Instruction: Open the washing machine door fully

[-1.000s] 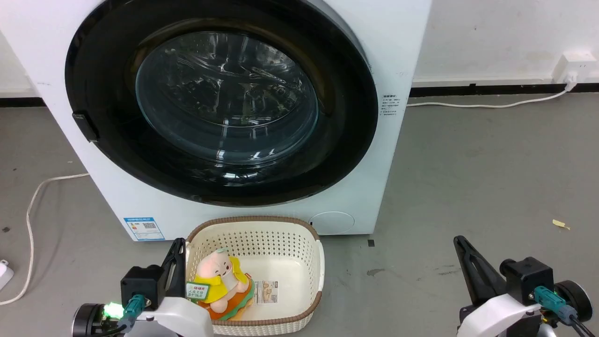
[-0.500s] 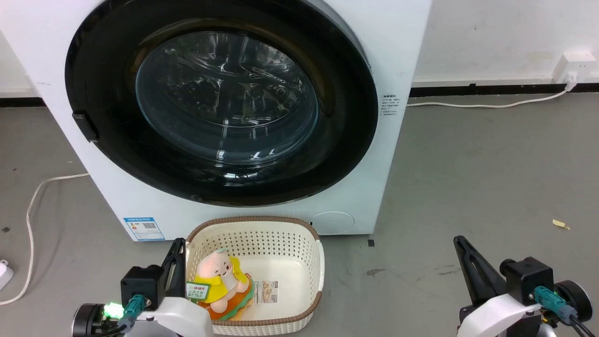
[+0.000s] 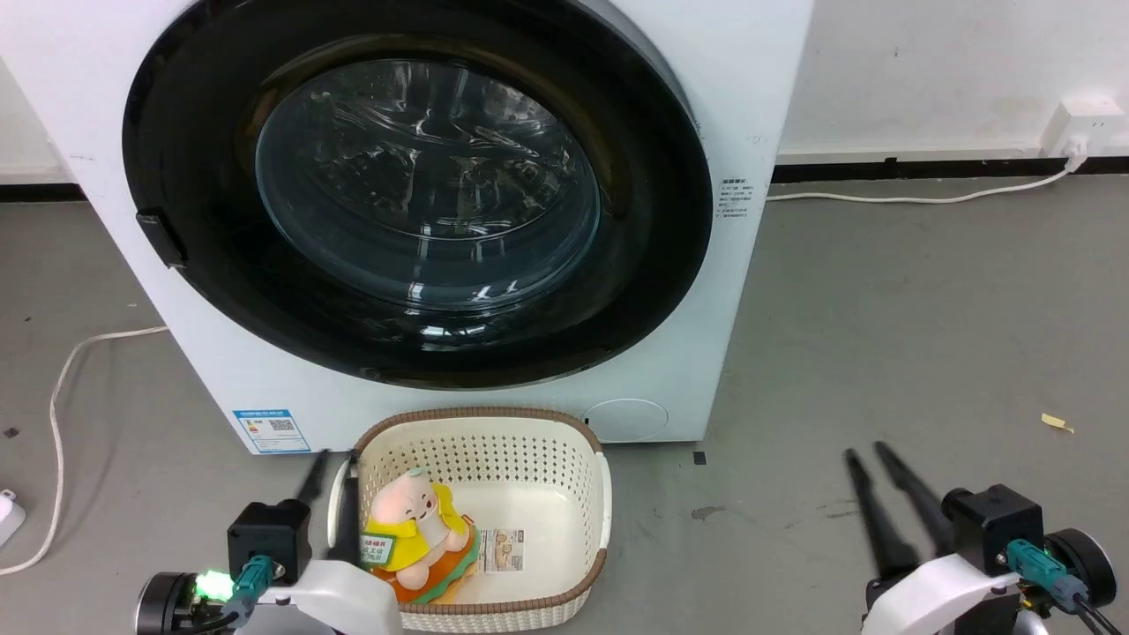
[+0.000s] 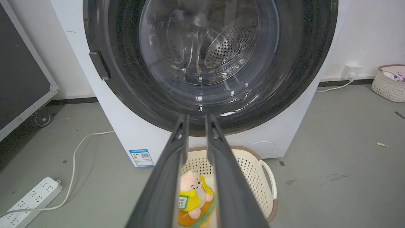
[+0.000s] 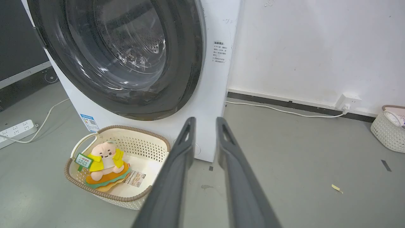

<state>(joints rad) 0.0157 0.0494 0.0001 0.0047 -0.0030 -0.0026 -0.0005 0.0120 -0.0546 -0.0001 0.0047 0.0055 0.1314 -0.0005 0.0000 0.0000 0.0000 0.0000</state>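
Observation:
The washing machine is a white box facing me. Its door, a glossy black disc around a bulging glass bowl, lies flat against the front, with a small dark handle on its left rim. The perforated steel drum shows through the glass in the left wrist view, door. My left gripper is low at the lower left, open and holding nothing, well below the door. My right gripper is open over the floor at the lower right. The wrist views show each pair apart: left gripper, right gripper.
A cream basket with a plush toy stands on the floor right under the door, beside my left gripper. A white cable and a power strip lie to the left. Another basket sits far right by the wall.
The fingers of both grippers have spread apart from shut to open. Arms, door and basket have stayed where they were.

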